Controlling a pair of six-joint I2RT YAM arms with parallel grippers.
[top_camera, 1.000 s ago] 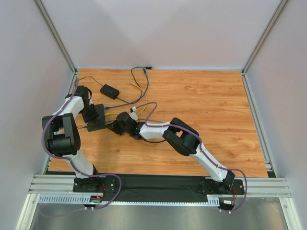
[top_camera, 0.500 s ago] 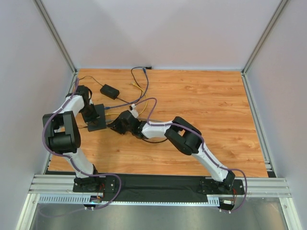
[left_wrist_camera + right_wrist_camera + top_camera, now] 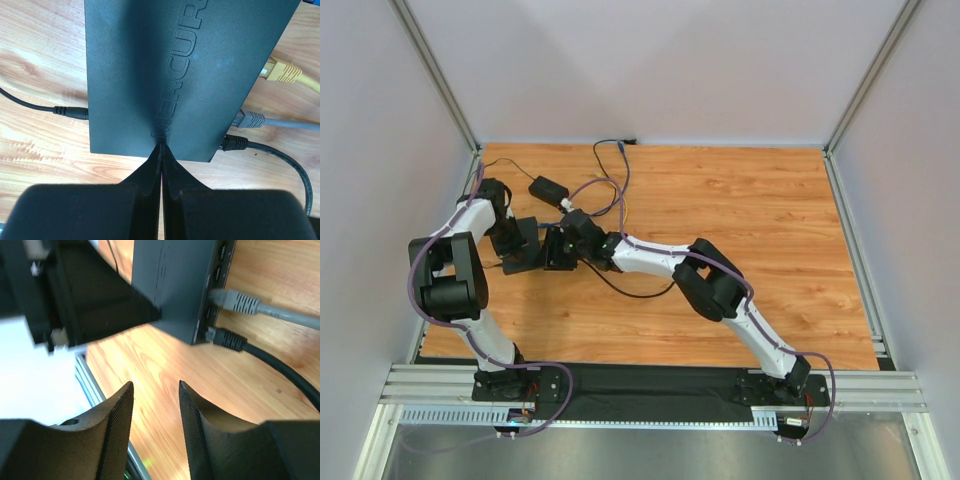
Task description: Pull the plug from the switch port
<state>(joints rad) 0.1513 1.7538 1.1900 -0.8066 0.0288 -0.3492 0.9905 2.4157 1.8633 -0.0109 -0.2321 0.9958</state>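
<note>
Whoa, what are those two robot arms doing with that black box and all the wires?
The left gripper is shut, its tips resting on the near edge of the switch, seemingly to hold it in place. The right gripper is open and empty, pointed at the socket side. A black plug and a grey plug sit in sockets there, with a yellow plug further along. Nothing is being gripped right now.

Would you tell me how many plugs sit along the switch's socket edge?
4: blue plug farthest, then yellow plug, then grey plug, black plug nearest the corner. More may be hidden.
</note>
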